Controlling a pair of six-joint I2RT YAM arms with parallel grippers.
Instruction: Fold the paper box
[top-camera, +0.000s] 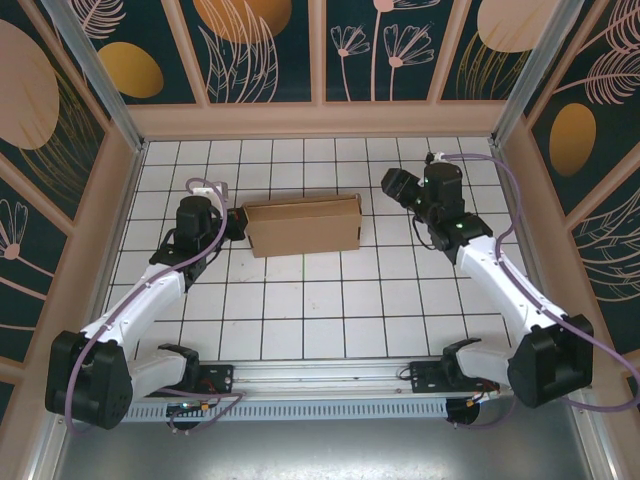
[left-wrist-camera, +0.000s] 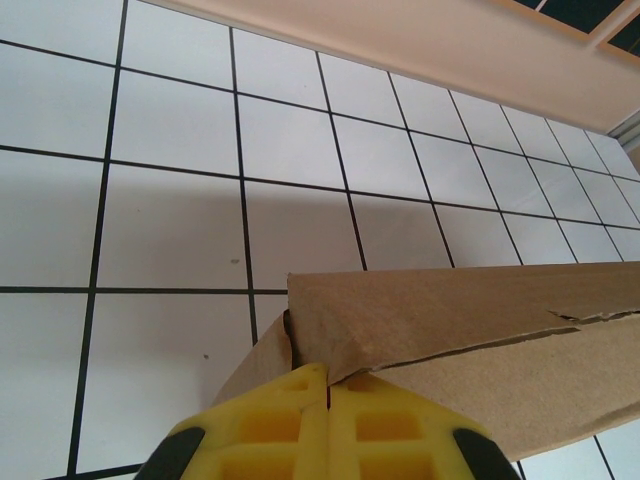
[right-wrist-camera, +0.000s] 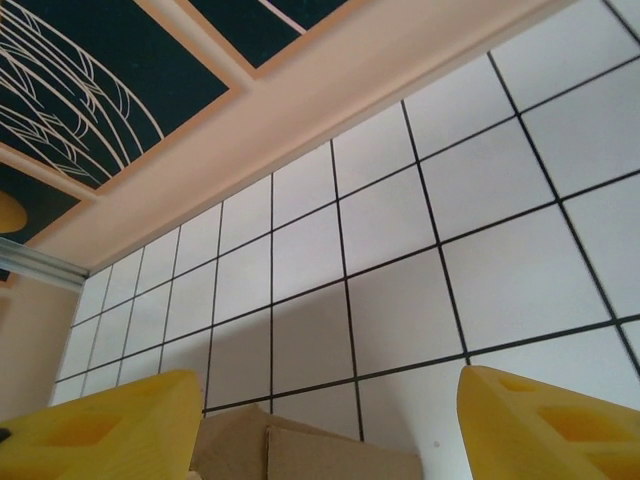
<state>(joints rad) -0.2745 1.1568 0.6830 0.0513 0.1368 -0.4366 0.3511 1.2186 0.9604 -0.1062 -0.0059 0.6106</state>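
The left gripper (left-wrist-camera: 328, 398), its blocky yellow fingers clenched together, had its tips against the left end of the box (top-camera: 303, 225). Whether they pinched a flap edge could not be told. The box was plain matte brown cardboard, a shallow rectangle with a slightly gaping seam along its side. It lay mid-table on the white gridded floor (top-camera: 300, 300), its long axis running left to right between the arms. The right gripper (right-wrist-camera: 330, 385), released and empty, hung near the box's right end without touching it. The left arm was nearer.
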